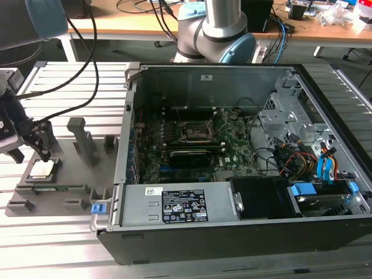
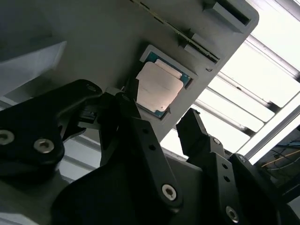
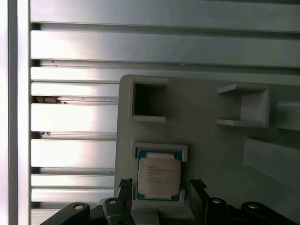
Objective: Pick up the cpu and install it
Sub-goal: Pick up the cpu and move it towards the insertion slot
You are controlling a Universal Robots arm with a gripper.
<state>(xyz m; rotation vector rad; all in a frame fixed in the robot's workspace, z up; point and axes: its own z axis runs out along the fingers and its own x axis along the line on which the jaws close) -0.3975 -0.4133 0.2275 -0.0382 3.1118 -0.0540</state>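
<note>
The cpu is a small square chip with a silvery-white top, lying flat in a recess of the grey holder at the exterior view's left. My gripper hangs just above it, open, with one black finger on each side of the chip. Both wrist views show the cpu lying between the spread fingertips, with nothing held. In the open computer case, the black socket frame sits on the green motherboard.
The black computer case lies open on the slatted metal table. Black memory slots lie in front of the socket. Upright grey posts rise from the holder beside the cpu. Black cables trail to the arm.
</note>
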